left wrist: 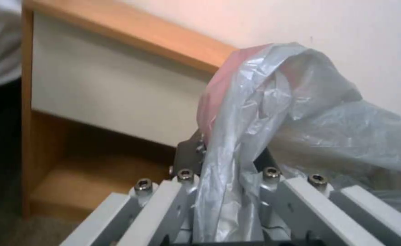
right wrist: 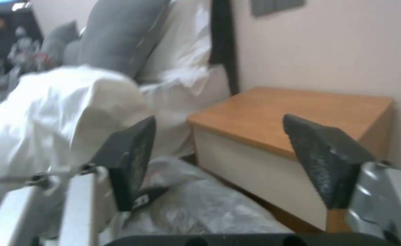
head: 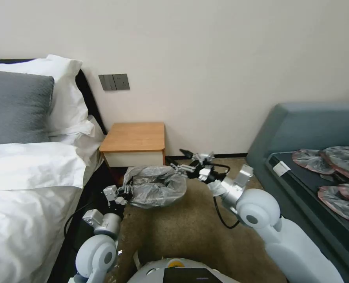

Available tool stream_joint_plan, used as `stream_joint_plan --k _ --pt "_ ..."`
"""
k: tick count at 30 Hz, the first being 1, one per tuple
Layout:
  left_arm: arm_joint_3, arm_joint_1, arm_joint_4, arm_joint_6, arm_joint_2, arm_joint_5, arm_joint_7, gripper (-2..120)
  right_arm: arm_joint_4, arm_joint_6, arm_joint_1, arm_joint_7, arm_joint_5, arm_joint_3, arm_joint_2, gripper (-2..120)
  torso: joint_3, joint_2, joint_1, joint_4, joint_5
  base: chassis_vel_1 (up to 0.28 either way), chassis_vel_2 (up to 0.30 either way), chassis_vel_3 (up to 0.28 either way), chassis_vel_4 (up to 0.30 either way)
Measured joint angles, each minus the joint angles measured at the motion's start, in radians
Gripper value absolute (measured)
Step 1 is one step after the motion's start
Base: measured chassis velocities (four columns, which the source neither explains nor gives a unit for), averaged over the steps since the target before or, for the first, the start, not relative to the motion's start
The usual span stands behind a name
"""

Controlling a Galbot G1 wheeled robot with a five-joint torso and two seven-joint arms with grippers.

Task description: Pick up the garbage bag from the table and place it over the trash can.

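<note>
Fitting step, nearly done. Garbage bag (head: 156,188) down on the floor at the front edge of the surface (head: 135,136), bare on top, ballooned over what must be the trash can, itself hidden under plastic. Left pincer (head: 128,191) pinching the bag's near-left rim, pink edge bunched between the fingers. Right pincer (head: 183,167) spread wide, empty, at the bag's far-right side. Next, probably: tug rim down over the corner, then let go.

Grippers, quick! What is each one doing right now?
Left gripper: shut on the garbage bag.
Right gripper: open, holding nothing, just above the bag.
</note>
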Motion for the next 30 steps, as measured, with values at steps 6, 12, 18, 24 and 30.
stream_joint_plan --k 6,12,18,24,30 --pt "0.000 0.005 0.010 -0.033 0.002 0.086 0.052 8 -0.010 -0.024 0.066 -0.041 -0.097 -0.120 -0.027 53 0.000 0.000 0.000 0.0000 -0.0001 0.000 0.000 0.000 0.000" --pt "-0.005 0.018 0.015 -0.081 0.007 0.200 0.115 8 -0.033 -0.062 0.172 -0.107 -0.254 -0.282 -0.062 28 0.000 0.000 0.000 0.0000 -0.0002 0.000 0.000 0.000 0.000" --pt "-0.008 0.027 0.009 -0.107 0.005 0.249 0.142 8 -0.045 -0.103 0.253 -0.110 -0.278 -0.380 -0.073 7 0.000 0.000 0.000 0.0001 -0.0001 0.000 0.000 0.000 0.000" --pt "-0.010 0.030 -0.004 -0.117 0.003 0.266 0.159 8 -0.077 -0.176 0.292 -0.049 -0.297 -0.441 -0.030 0 0.000 0.000 0.000 0.0001 0.0000 0.000 0.000 0.000 0.000" --pt "-0.011 0.040 -0.014 -0.126 0.003 0.271 0.175 8 -0.122 -0.227 0.320 0.017 -0.307 -0.478 0.013 0 0.000 0.000 0.000 0.0000 -0.0001 0.000 0.000 0.000 0.000"
